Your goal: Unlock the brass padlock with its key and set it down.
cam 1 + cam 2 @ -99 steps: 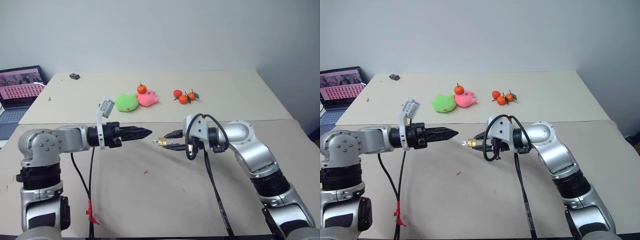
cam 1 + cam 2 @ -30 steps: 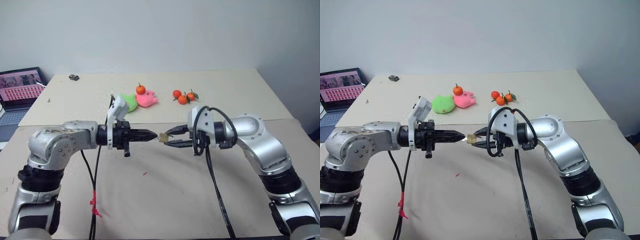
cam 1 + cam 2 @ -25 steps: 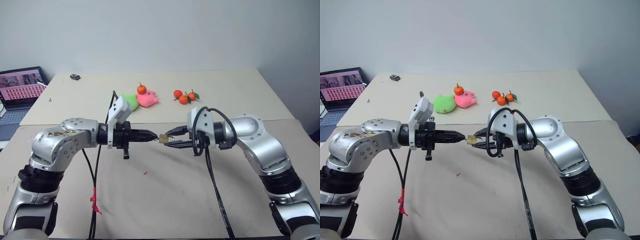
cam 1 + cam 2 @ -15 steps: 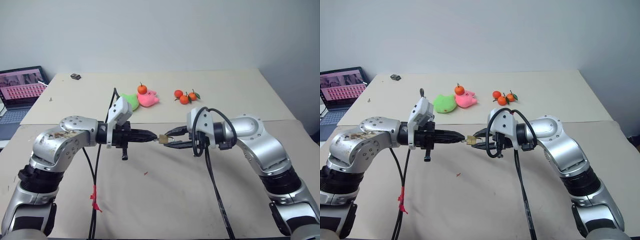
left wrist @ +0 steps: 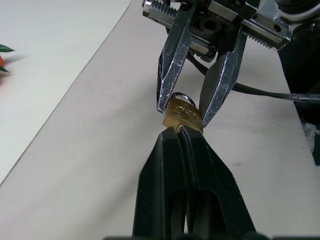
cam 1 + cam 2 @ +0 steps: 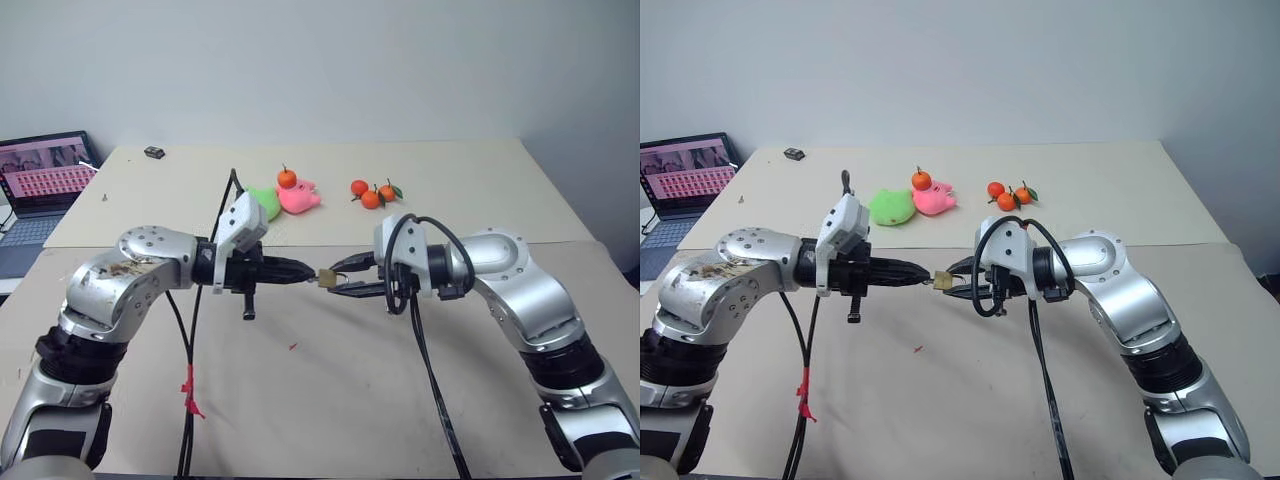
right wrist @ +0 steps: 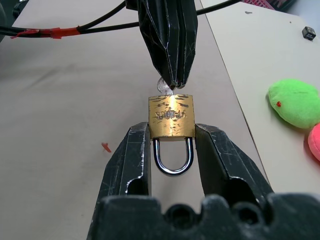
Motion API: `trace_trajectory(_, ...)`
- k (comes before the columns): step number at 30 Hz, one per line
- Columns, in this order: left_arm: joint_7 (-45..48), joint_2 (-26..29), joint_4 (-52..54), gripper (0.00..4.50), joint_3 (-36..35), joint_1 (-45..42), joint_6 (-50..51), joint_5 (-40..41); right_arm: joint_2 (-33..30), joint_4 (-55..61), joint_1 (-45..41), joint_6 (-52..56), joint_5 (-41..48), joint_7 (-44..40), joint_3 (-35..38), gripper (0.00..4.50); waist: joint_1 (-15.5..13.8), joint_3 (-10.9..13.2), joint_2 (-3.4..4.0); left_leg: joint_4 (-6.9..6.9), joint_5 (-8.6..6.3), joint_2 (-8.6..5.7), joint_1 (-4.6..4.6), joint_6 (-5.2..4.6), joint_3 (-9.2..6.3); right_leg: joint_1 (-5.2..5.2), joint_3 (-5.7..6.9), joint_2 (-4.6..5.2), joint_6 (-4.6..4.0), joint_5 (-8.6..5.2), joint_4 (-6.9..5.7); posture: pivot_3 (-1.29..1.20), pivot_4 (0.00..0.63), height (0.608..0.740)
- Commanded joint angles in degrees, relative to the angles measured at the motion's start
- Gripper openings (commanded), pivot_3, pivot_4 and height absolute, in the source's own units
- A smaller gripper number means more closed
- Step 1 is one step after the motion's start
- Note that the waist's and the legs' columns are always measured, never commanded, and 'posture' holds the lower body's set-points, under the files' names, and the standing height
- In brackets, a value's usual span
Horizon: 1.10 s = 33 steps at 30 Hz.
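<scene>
At far left, a laptop point(image 6: 40, 180) beside the tan surface point(image 6: 300, 400); left gripper point(image 6: 308, 270) held level above it, jaws clenched on a silvery key point(image 7: 164, 86) whose tip meets the keyway end of the brass padlock point(image 7: 171, 116). Padlock in mid-air between the two arms, body pinched at its sides by the right gripper point(image 7: 172, 150), shackle loop pointing back between those jaws. Farther back, a green plush point(image 6: 262, 201), pink plush point(image 6: 300, 197) and small oranges point(image 6: 372, 193).
</scene>
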<state>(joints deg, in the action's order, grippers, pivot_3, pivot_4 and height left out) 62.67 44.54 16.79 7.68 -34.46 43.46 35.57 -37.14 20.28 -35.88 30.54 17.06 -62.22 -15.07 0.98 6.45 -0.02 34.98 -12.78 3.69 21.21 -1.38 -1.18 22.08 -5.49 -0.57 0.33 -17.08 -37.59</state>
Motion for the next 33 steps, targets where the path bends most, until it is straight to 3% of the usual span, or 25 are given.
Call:
trace_trajectory(1, 2.98, -0.14, 2.97, 0.02, 2.31, -0.57, -1.47, -0.47, 0.43, 1.94, -2.5, -0.31, 0.8, 2.07, 3.13, 0.92, 0.02, 0.0, 0.0, 0.0, 0.0, 0.0, 0.0, 0.0, 0.0, 0.0, 0.0, 0.0, 0.0, 0.0, 0.0, 0.0, 0.15, 0.66)
trace_trajectory(22, 5.86, -0.1, 5.08, 0.02, 3.13, -1.46, -5.64, -4.26, 0.39, 1.53, -2.61, -0.59, 0.52, 2.01, 2.85, 0.92, 0.0, 0.0, 0.01, 0.03, -0.01, 0.01, 0.0, -0.02, 0.0, 0.0, 0.0, -0.01, 0.0, 0.0, -0.03, 0.0, 0.15, 0.66)
trace_trajectory(26, 3.83, -0.48, 4.15, 0.02, 2.62, -1.33, -3.09, -3.95, 0.39, 1.62, -2.54, -0.62, 0.49, 2.04, 2.83, 0.92, -0.02, 0.0, 0.01, 0.03, -0.01, 0.01, -0.01, -0.03, -0.01, 0.0, 0.0, -0.01, 0.0, 0.0, -0.03, 0.0, 0.15, 0.66)
trace_trajectory(31, -1.54, -3.27, 1.38, 0.02, -0.8, -1.81, 9.16, 1.58, 0.36, 1.36, -2.73, -0.95, 0.12, 1.99, 2.76, 0.92, -0.05, 0.0, 0.0, 0.1, -0.02, 0.01, 0.0, -0.05, -0.01, 0.0, 0.0, -0.01, 0.0, 0.0, -0.04, 0.0, 0.15, 0.66)
trace_trajectory(32, -2.33, -3.79, 1.27, 0.59, -1.52, -1.94, 10.98, 2.56, 0.35, 1.3, -2.77, -1.0, 0.07, 1.94, 2.75, 0.92, -0.02, 0.0, 0.0, 0.11, -0.03, 0.01, 0.0, -0.06, -0.01, 0.0, 0.01, -0.01, 0.0, 0.0, -0.05, 0.0, 0.15, 0.66)
trace_trajectory(33, -2.64, -4.34, 0.64, 0.84, -2.41, -2.27, 12.75, 3.85, 0.34, 1.24, -2.81, -1.02, 0.06, 1.92, 2.75, 0.92, -0.01, 0.0, 0.0, 0.12, -0.03, 0.01, 0.0, -0.07, -0.01, 0.0, 0.01, -0.01, 0.01, -0.01, -0.06, 0.0, 0.15, 0.66)
